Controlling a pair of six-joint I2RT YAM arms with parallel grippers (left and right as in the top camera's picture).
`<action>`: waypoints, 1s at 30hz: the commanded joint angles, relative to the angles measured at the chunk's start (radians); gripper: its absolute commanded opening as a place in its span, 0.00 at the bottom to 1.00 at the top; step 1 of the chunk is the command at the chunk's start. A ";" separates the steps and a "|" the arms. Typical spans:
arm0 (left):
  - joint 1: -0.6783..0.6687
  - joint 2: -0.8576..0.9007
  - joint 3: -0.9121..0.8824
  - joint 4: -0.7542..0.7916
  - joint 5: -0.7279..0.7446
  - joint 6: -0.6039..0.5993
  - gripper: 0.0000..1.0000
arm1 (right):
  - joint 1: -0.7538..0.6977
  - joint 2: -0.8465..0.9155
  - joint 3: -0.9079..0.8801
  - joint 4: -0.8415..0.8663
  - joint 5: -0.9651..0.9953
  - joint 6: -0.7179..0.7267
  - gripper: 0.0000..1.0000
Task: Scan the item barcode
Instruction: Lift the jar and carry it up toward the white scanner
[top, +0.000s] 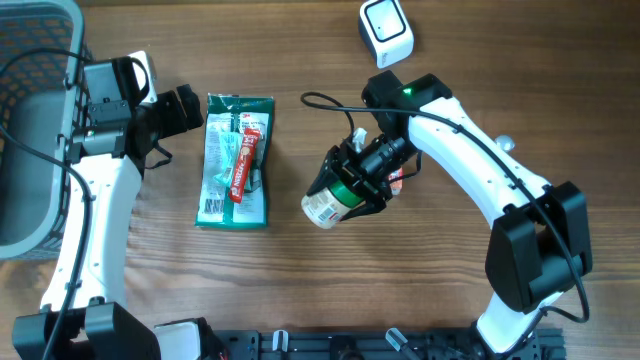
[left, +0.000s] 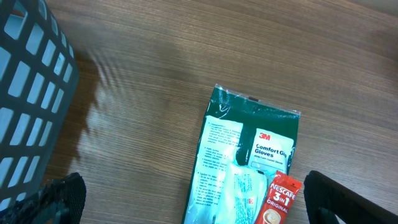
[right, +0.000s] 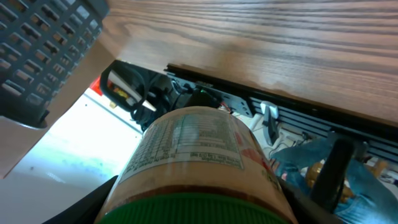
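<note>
We are gripping the round jar with a green lid and pale label (top: 322, 208) in our right gripper (top: 352, 188), near the middle of the brown wooden table (top: 300, 300). We are aiming to face its barcode at the small white scanner box (top: 386, 30), going slowly. Our left gripper (top: 186, 108) is holding nothing, fingers wide apart.

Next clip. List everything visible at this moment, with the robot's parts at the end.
table: 1, brown wood, under everything
basket: 1, grey, far left edge
scanner: 1, white, top, right of centre
glove pack: 1, green, flat on the table, left of centre
coffee sachet: 1, red, lying on the glove pack
jar: 1, green lid, pale label, centre
left end effector: 1, black, open, at the glove pack's upper left
right end effector: 1, black, gripping the jar
</note>
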 joint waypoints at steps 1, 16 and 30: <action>0.004 -0.014 0.014 0.003 0.008 0.016 1.00 | 0.002 -0.019 0.017 -0.005 -0.062 0.000 0.41; 0.004 -0.014 0.014 0.003 0.008 0.016 1.00 | 0.002 -0.019 0.017 0.004 -0.031 0.000 0.42; 0.004 -0.014 0.014 0.003 0.008 0.016 1.00 | 0.002 -0.019 0.017 0.339 0.670 0.000 0.27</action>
